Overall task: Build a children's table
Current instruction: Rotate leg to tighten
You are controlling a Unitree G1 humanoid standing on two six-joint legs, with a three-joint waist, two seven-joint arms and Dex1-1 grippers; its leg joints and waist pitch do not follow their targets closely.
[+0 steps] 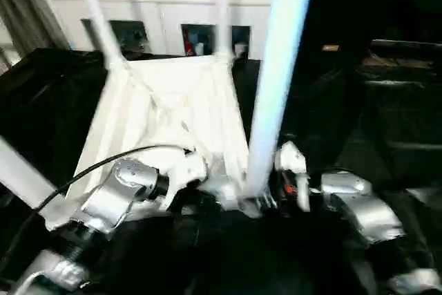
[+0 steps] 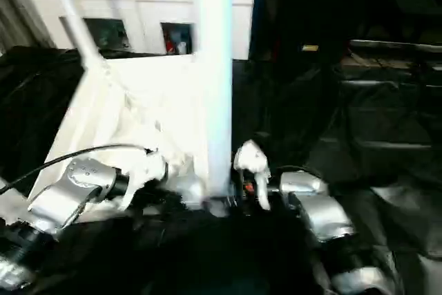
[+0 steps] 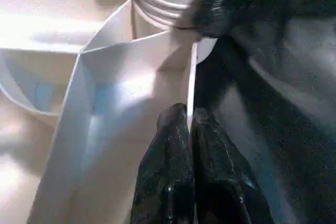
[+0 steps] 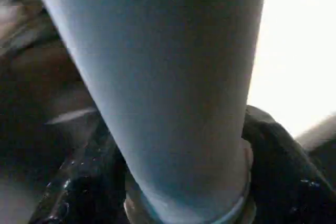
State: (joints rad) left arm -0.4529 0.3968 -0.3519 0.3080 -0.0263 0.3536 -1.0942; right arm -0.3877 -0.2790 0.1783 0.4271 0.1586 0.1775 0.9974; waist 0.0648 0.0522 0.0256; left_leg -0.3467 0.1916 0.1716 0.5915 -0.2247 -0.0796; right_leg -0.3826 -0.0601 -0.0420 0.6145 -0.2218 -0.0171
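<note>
the children's table lies upside down on a black-draped surface [image 1: 41,94], in front of a white cabinet [image 1: 159,5] with glass doors. its white plastic tabletop [image 1: 173,122] shows the ribbed underside, with thin upright walls and crossing braces. two white tube legs stand in the far corner sockets: the far left leg [image 1: 97,15] leans outward, the far right leg [image 1: 222,8] stands near upright. a third leg, the near right leg [image 1: 276,74], rises tall and slightly tapered from the near right corner socket, its threaded collar visible in the left wrist view. another leg [image 1: 21,174] crosses the left edge of the picture. the left claw [image 3: 190,145] is pinched closed on the thin rim wall of the tabletop just beside that socket. the right claw [image 4: 178,182] wraps the base of the near right leg, a finger [image 4: 283,171] on each side.
</note>
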